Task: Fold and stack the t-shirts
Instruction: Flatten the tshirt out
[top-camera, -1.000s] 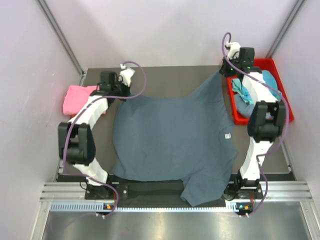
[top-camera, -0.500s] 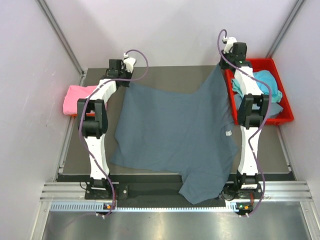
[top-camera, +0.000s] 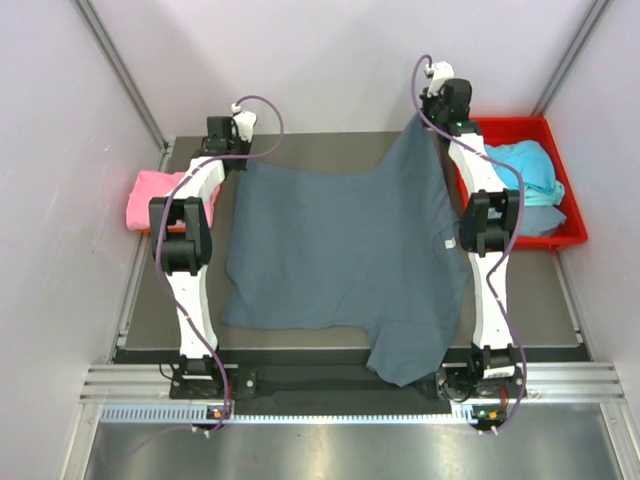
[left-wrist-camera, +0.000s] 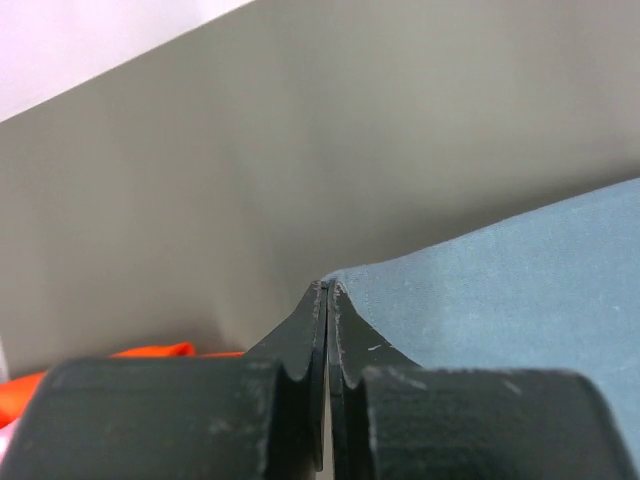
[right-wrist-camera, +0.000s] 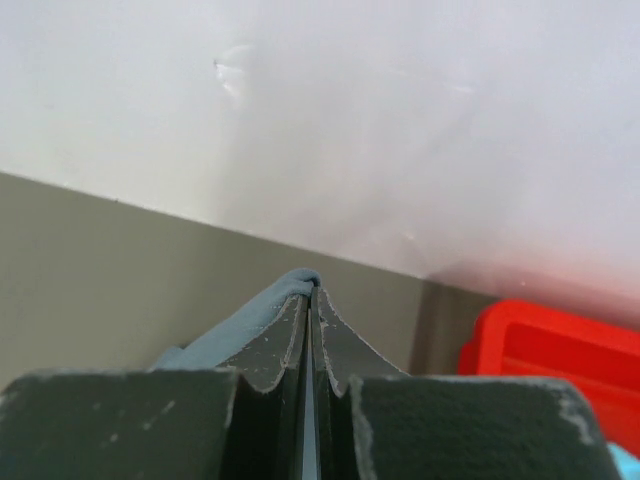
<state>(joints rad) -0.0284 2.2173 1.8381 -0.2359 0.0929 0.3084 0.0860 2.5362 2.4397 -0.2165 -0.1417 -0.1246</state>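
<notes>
A slate blue-grey t-shirt (top-camera: 345, 250) lies spread over the middle of the table, one part hanging over the near edge. My left gripper (top-camera: 238, 160) is shut on its far left corner, low by the table; the left wrist view shows the cloth (left-wrist-camera: 500, 280) pinched at the tips of that gripper (left-wrist-camera: 328, 287). My right gripper (top-camera: 428, 122) is shut on the far right corner and holds it lifted; in the right wrist view a fold of cloth (right-wrist-camera: 262, 312) wraps that gripper's tips (right-wrist-camera: 314, 290). A pink t-shirt (top-camera: 150, 197) lies folded at the left edge. A turquoise t-shirt (top-camera: 525, 162) sits in the bin.
The red plastic bin (top-camera: 480, 130) stands at the far right, beside my right arm, and holds the turquoise shirt on top of a blue-grey one (top-camera: 540, 218). Pale walls close in the table on three sides. Bare tabletop (top-camera: 330, 150) shows along the far edge.
Both arms have stretched toward the far edge, dragging the blue-grey shirt away from the near edge. The right gripper moved left and up with its corner; the left corner went farther back.
</notes>
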